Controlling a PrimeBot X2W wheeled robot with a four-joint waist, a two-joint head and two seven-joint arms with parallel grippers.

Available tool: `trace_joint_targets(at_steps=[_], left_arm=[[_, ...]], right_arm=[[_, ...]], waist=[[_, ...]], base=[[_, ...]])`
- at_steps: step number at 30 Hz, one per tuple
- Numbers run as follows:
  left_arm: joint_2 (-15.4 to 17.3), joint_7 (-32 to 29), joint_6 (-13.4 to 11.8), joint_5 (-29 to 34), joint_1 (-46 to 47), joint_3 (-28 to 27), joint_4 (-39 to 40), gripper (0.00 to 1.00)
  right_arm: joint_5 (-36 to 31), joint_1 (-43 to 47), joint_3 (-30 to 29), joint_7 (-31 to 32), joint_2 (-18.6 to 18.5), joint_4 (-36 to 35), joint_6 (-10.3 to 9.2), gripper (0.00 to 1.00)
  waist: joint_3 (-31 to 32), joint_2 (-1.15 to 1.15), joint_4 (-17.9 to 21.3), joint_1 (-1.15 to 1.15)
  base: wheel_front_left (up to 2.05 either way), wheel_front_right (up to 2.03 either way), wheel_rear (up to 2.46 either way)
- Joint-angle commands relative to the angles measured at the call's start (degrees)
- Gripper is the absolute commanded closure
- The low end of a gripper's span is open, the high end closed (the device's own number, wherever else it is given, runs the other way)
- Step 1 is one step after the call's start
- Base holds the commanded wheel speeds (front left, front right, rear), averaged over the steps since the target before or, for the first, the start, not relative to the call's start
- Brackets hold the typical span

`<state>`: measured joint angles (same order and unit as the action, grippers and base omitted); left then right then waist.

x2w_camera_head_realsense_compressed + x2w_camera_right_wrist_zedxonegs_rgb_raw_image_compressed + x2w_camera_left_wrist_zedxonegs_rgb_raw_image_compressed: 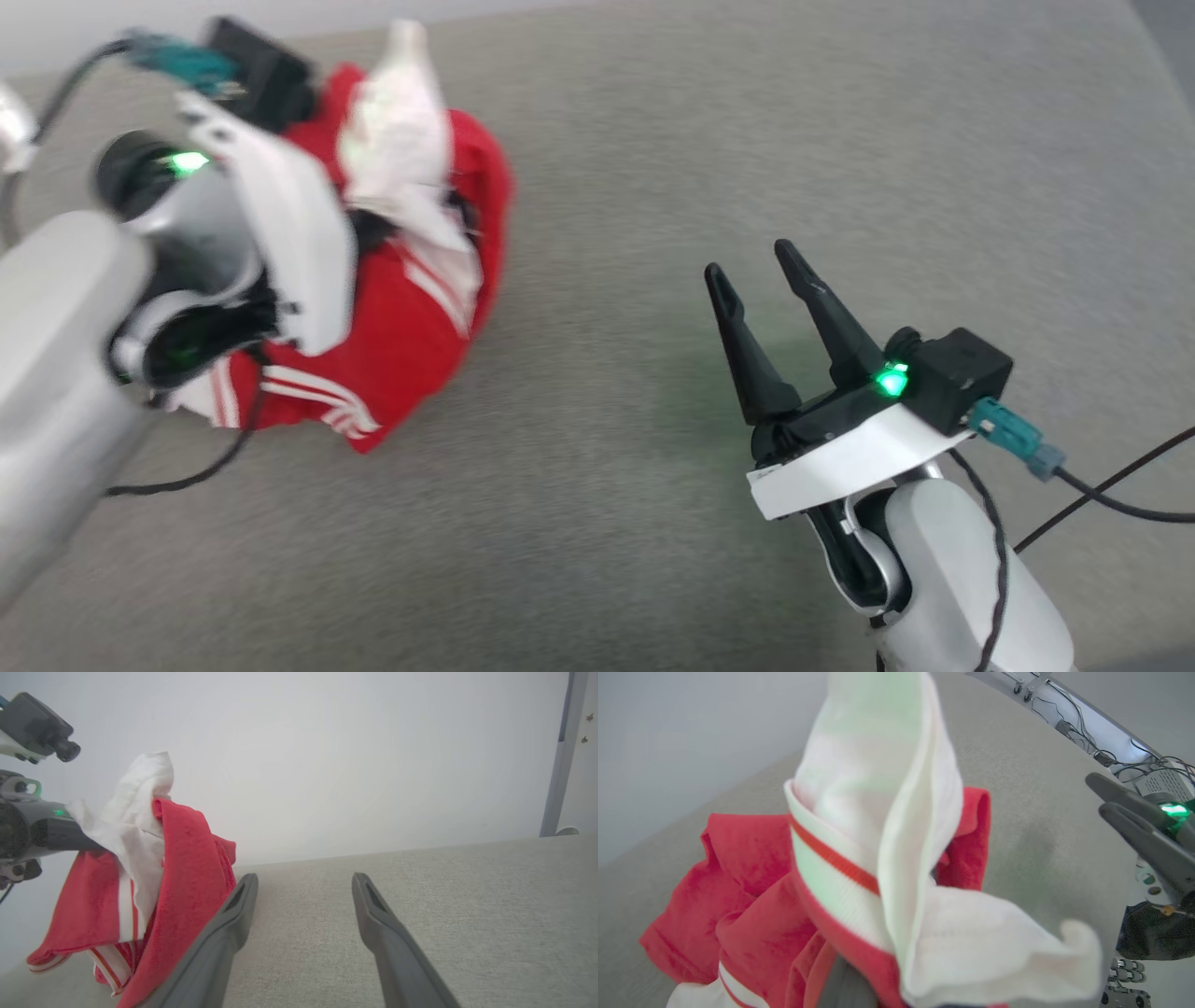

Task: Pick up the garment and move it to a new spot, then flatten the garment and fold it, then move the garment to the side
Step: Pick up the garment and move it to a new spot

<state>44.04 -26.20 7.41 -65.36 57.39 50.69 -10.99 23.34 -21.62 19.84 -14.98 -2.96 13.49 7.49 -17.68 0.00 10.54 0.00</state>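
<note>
Hem of the red T-shirt (187, 882) droops below the left pincer (373, 229) clamping it; the arm should lift higher before carrying toward the wide, empty right pincer (749, 259).

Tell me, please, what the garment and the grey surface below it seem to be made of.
The garment: soft matte knit cloth, perhaps cotton; it bunches in loose folds and its white part shows fine ribs. The grey surface: matte woven or felt-like covering; fine speckled grain.

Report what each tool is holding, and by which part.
Left tool: the red T-shirt, bunched, gripped at its white sleeve near the striped trim. Right tool: open, holding nothing.
</note>
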Motion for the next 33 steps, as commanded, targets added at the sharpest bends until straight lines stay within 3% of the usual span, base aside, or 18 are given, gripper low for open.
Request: trace_joint_targets(at_steps=[1, 8, 15, 23, 29, 30, 31, 32, 33], left_arm=[[-1.6, -0.9, 0.1, 0.0, 1.7, 1.1, 0.6, 1.0], [-11.0, -5.1, 0.1, 1.5, 8.0, 8.2, -7.0, 1.0], [-18.2, -3.7, 0.1, 1.6, 11.5, 13.9, -17.8, 1.0], [-24.6, -3.7, 0.0, 2.1, 12.8, 21.0, -28.4, 1.0], [-24.5, -6.4, 0.0, 3.9, 11.2, 23.0, -31.9, 1.0], [-24.1, -7.2, -0.1, 4.3, 11.0, 23.2, -32.2, 0.82], [-23.8, -7.9, -0.1, 4.8, 10.9, 23.4, -32.1, 0.51], [-23.4, -8.0, -0.1, 5.1, 11.0, 23.5, -31.9, 0.0], [-23.0, -7.7, -0.1, 5.5, 11.3, 23.5, -31.9, 0.0]], right_arm=[[1.1, 0.6, -0.5, -0.3, 0.0, -0.8, 0.01, 0.0], [4.6, 0.8, -2.3, -0.3, 0.0, -3.1, 0.01, 0.0], [8.6, 2.0, -5.1, -0.3, 0.1, -4.3, 0.01, 0.0], [10.3, 4.9, -8.2, -0.3, 0.0, -6.4, 0.01, 0.0], [10.7, 5.4, -7.9, -0.3, 0.0, -7.6, 0.01, 0.0], [10.8, 5.4, -7.9, -0.3, 0.0, -7.7, 0.01, 0.0], [10.8, 5.3, -7.9, -0.3, 0.0, -7.9, 0.01, 0.0], [10.9, 5.2, -7.8, -0.3, 0.0, -8.0, 0.01, 0.0], [10.9, 5.0, -7.7, -0.3, 0.0, -8.0, 0.01, 0.0]], waist=[[-1.9, 0.0, 4.7, 0.0], [-6.2, 0.0, 15.3, 0.0], [-8.6, 0.0, 23.0, 0.0], [-10.7, 0.0, 23.4, 0.0], [-11.5, 0.0, 23.3, 0.0], [-11.7, 0.0, 23.3, 0.0], [-11.8, 0.0, 23.3, 0.0], [-11.8, 0.0, 23.3, 0.0], [-11.9, 0.0, 23.3, 0.0]], base=[[0.0, 0.0, 0.0], [0.0, 0.0, 0.0], [0.0, 0.0, 0.0], [0.0, 0.0, 0.0], [0.08, 0.08, 0.08], [0.02, 0.02, 0.02], [0.0, 0.0, 0.0], [0.0, 0.0, 0.0], [0.0, 0.0, 0.0]])
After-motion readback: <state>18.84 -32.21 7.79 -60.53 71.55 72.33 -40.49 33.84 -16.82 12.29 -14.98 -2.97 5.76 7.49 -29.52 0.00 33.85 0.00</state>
